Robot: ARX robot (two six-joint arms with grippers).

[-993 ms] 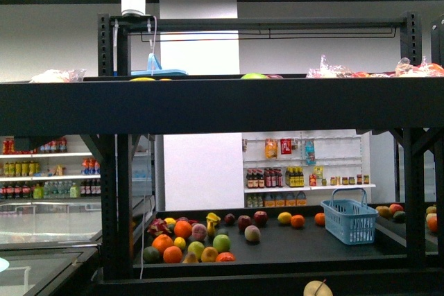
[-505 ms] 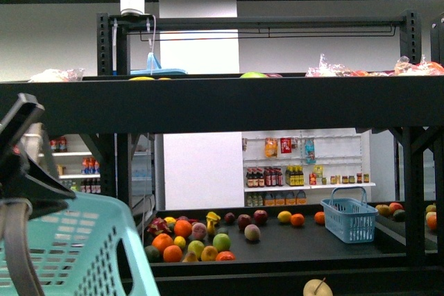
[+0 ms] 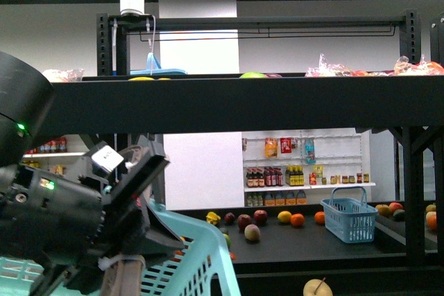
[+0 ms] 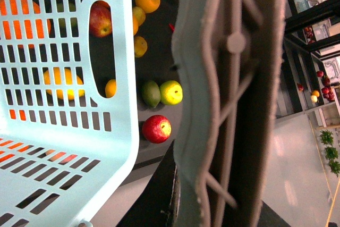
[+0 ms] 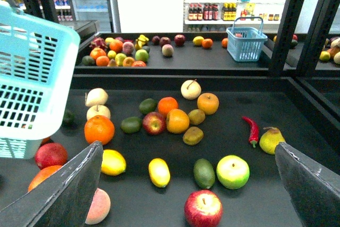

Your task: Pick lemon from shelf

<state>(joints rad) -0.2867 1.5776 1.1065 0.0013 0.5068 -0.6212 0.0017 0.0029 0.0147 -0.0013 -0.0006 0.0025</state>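
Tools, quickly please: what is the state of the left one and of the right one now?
Left tool: closed on the handle of the light blue basket, holding it up.
Right tool: open, holding nothing.

Legible text: none in any view. The labels on the bottles (image 3: pixel 267 178) and packets (image 3: pixel 286 146) on the white store shelving (image 3: pixel 305 187), seen beyond the dark shelf (image 3: pixel 243 105), are too small to read — no brand, number or sign resolves.

The pale turquoise perforated basket (image 5: pixel 32 78) is smooth, slightly glossy plastic; the dark grey metal shelf (image 3: pixel 243 105) has matt boards.
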